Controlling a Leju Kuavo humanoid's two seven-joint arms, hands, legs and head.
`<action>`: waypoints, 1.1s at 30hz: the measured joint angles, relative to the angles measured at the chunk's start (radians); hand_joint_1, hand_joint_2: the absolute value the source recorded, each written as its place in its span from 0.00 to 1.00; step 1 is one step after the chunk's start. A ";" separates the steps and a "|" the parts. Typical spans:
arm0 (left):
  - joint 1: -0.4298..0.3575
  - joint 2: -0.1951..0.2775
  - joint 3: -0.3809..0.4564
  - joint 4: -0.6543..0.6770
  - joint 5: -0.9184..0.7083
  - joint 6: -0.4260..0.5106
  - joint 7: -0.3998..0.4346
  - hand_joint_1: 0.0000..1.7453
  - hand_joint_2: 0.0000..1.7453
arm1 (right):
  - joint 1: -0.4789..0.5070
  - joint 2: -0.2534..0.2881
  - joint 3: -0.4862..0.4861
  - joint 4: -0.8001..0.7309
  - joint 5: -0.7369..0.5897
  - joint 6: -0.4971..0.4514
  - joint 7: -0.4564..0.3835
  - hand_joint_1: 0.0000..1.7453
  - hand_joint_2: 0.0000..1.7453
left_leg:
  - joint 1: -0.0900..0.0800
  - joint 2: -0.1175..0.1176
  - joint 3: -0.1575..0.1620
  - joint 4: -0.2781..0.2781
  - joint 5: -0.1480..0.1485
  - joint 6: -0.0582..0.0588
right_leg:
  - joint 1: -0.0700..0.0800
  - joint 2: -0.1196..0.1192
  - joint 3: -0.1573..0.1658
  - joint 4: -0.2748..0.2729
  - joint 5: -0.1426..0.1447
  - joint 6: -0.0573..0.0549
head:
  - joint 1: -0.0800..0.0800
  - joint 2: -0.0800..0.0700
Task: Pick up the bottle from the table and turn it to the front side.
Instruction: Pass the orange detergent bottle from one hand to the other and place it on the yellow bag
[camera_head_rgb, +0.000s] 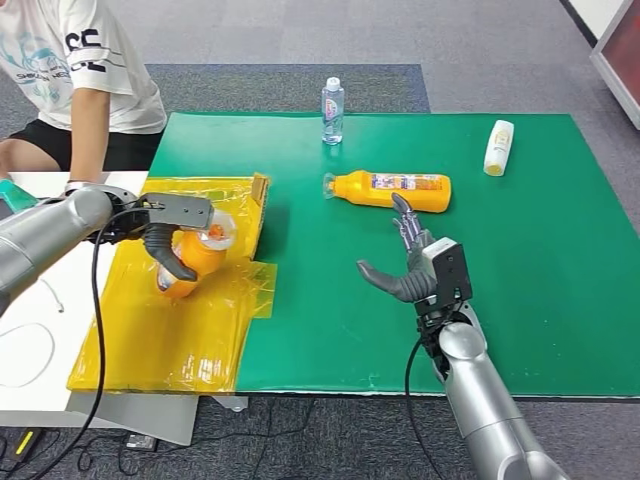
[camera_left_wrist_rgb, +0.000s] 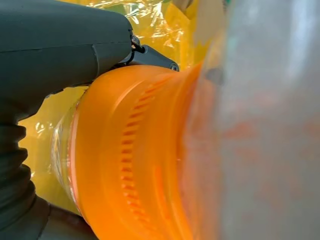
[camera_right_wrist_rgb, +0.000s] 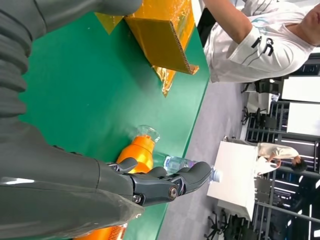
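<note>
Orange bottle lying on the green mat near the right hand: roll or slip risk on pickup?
The orange bottle lies on its side, so a nudge probably rolls it. Its glossy plastic may slip in the open right robot hand. It looks rigid, unlikely to crumple.

An orange bottle (camera_head_rgb: 192, 255) with a clear cap is gripped by the left robot hand (camera_head_rgb: 167, 240). It is held tilted, just above yellow film.

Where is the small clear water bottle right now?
In the head view, the clear water bottle stands upright at the green mat's far edge, just beyond the lying orange bottle.
</note>
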 joint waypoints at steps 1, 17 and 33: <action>0.000 -0.005 0.000 0.002 -0.002 0.000 0.000 1.00 1.00 | 0.001 0.000 0.000 0.000 0.000 0.001 0.000 0.00 1.00 | 0.000 0.000 0.000 0.000 0.000 0.000 | 0.000 0.000 0.000 0.000 0.000 0.000 | 0.000 0.000; 0.000 -0.044 0.006 0.052 -0.048 0.002 -0.012 1.00 1.00 | 0.012 0.000 0.000 -0.006 0.015 0.010 0.009 0.00 1.00 | 0.000 0.000 0.000 0.000 0.000 0.000 | 0.000 0.000 0.000 0.000 0.000 0.000 | 0.000 0.000; 0.001 -0.027 0.000 0.058 -0.103 0.031 -0.009 1.00 1.00 | 0.036 -0.010 0.009 -0.047 0.049 0.027 0.031 0.00 1.00 | 0.000 0.000 0.000 0.000 0.001 -0.001 | 0.000 0.000 0.000 0.000 0.001 0.000 | 0.000 0.000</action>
